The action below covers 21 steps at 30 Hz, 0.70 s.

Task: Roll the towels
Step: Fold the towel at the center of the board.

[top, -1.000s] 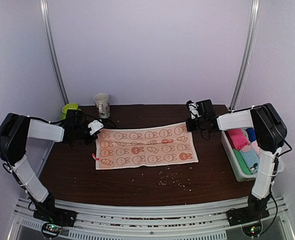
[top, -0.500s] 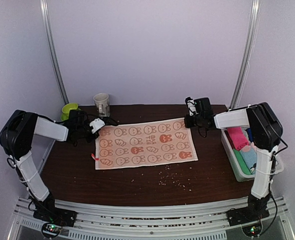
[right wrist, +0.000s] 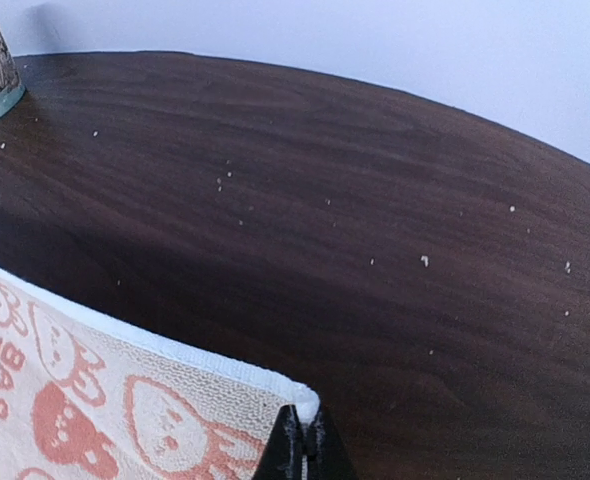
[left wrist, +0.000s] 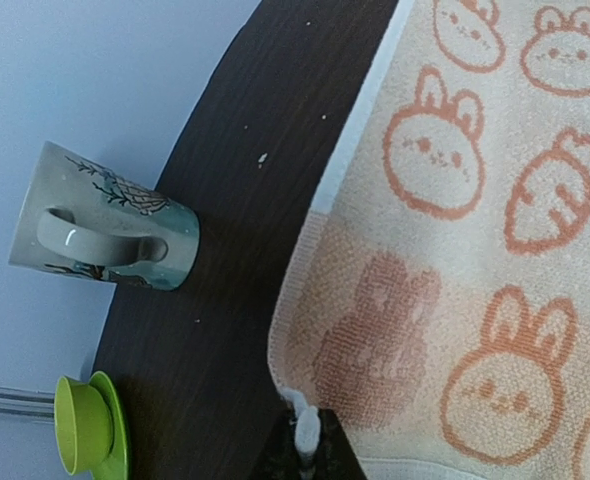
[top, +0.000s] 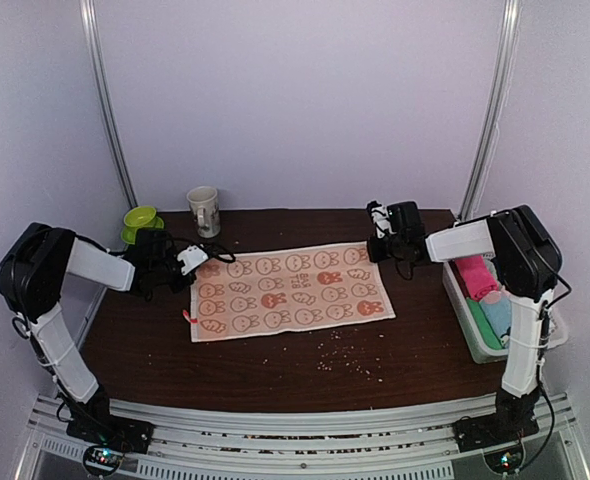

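Note:
The orange-peach bunny towel [top: 290, 290] lies spread flat on the dark table, long side left to right. My left gripper [top: 201, 261] is low at its far-left corner. In the left wrist view the left gripper [left wrist: 306, 447] is shut on the white hem of the towel [left wrist: 455, 250]. My right gripper [top: 375, 238] is at the far-right corner. The right wrist view shows the right gripper [right wrist: 305, 440] pinching the white corner of the towel [right wrist: 125, 400]. A hot pink towel [top: 472, 275] lies rolled in the bin on the right.
A patterned mug [top: 204, 210] and a green cup on a saucer [top: 138, 220] stand at the back left, close to the left arm. A white bin [top: 465, 322] with coloured rolls sits at the right edge. Crumbs [top: 345, 360] dot the table in front of the towel.
Both grippers have drawn the towel's far corners a little toward the back. The crease across its middle has flattened out.

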Available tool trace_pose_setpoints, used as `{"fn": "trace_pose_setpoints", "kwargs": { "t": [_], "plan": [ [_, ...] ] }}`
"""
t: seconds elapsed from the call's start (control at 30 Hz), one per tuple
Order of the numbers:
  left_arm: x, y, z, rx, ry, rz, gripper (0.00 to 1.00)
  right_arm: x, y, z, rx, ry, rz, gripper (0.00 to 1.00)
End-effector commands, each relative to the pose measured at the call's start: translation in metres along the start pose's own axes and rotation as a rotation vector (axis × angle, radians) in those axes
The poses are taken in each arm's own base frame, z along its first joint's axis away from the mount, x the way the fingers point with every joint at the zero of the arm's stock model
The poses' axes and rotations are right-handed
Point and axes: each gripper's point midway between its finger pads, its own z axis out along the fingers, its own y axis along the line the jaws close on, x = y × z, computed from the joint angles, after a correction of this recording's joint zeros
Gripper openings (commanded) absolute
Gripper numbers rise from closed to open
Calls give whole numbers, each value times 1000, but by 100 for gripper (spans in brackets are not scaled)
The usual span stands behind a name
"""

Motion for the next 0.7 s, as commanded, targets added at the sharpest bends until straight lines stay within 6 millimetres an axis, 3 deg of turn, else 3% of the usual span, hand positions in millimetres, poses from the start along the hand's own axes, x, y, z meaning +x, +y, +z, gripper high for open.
{"fn": "trace_pose_setpoints", "kwargs": {
  "t": [0.0, 0.3, 0.67],
  "plan": [
    [-23, 8, -23, -27, -119, 43, 7, -8, 5, -22, -42, -42, -27, 0],
    [-39, -4, -58, -30, -234, 109, 7, -3, 13, -45, -94, -56, -72, 0],
    [-23, -44, -81, 67, -236, 250, 4, 31, 22, -64, -155, 64, -140, 0]
  ]
}}
